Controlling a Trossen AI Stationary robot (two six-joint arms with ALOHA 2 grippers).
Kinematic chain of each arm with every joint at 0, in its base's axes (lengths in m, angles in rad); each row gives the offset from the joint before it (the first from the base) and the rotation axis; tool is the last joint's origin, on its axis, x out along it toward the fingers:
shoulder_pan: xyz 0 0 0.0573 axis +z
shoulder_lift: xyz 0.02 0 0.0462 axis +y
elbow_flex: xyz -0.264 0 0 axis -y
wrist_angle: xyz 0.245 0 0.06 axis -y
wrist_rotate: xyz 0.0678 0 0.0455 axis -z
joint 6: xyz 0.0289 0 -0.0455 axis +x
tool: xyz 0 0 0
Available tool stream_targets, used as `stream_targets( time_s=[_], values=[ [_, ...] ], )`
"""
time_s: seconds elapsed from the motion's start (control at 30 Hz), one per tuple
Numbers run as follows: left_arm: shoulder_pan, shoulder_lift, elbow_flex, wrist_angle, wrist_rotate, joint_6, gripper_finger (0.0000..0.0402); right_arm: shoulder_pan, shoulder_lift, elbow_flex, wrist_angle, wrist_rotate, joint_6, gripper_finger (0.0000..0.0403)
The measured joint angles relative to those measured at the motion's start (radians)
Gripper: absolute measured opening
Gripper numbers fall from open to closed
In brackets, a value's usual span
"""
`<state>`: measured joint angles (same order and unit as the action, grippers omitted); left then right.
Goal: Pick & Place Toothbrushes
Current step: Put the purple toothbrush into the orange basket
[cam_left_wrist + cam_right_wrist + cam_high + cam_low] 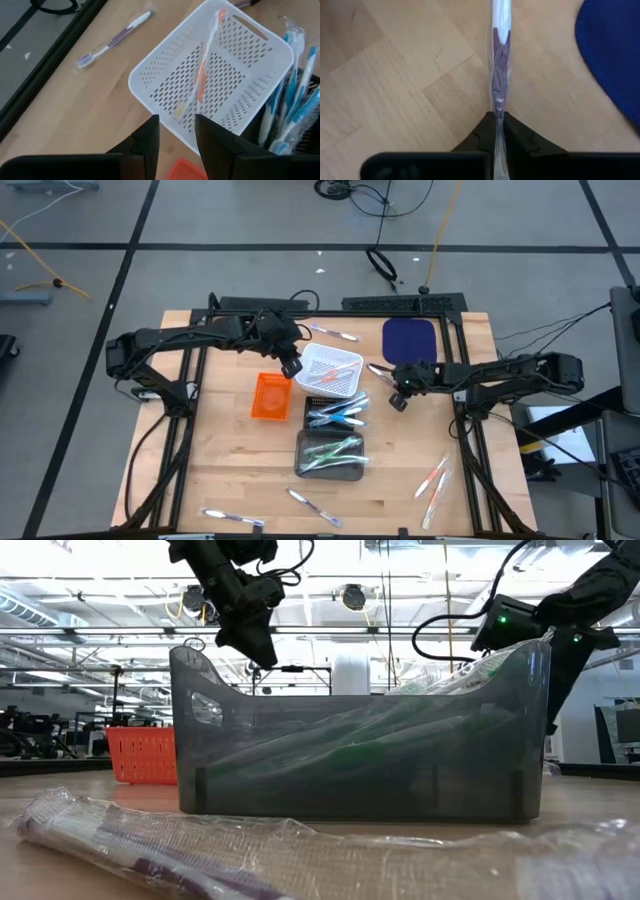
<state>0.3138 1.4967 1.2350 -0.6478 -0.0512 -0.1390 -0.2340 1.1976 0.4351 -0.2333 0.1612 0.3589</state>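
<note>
My left gripper (pixel 176 134) (pixel 291 367) hovers open over the near-left rim of the white perforated basket (pixel 260 65) (pixel 345 385), where two orange toothbrushes lie on the bottom. My right gripper (pixel 498 122) (pixel 393 383) is to the right of the basket, shut on a purple-and-white toothbrush in a clear wrapper (pixel 499 75) (pixel 379 369). Blue toothbrushes (pixel 335 415) fill one tray and green ones (pixel 330 450) the grey tray (pixel 360 730). Loose toothbrushes lie on the table (pixel 335 332) (pixel 232 518) (pixel 313 507) (pixel 433 480). My right gripper pinches the wrapped purple toothbrush between its two fingers at the handle (pixel 498 111). The brush runs straight out ahead, in line with the fingers, over the bare wood beside the blue mat. I cannot tell whether its far end rests on the table.
An orange basket (pixel 270 395) stands left of the trays. A dark blue mat (pixel 410 337) (pixel 615 55) lies at the far right of the table. A purple toothbrush (pixel 115 37) lies on the wood beyond the white basket. Black frame rails (pixel 190 410) run along both table sides.
</note>
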Motion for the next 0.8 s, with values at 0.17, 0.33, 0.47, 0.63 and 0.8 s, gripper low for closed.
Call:
stream_targets(
  time_s=[0.17,0.33,0.47,0.63,0.8],
  values=[
    [0.0,0.0,0.0,-0.001,-0.003,0.0,0.0122,0.001,-0.001,0.0,0.0,0.027,0.015,0.0005],
    [0.0,0.0,0.0,0.0,-0.003,0.001,0.0122,-0.001,-0.032,0.0,-0.021,0.08,0.022,0.0001],
    [0.0,0.0,0.0,0.011,-0.003,0.001,0.0122,-0.001,-0.081,0.039,-0.071,0.151,0.022,0.0001],
    [0.0,0.0,0.0,0.035,-0.002,-0.001,0.0122,0.0,-0.161,0.091,-0.08,0.185,-0.001,0.0001],
    [0.0,0.0,0.0,0.1,-0.002,0.004,0.0122,0.003,-0.228,0.13,-0.006,0.2,-0.045,0.0001]
  ],
)
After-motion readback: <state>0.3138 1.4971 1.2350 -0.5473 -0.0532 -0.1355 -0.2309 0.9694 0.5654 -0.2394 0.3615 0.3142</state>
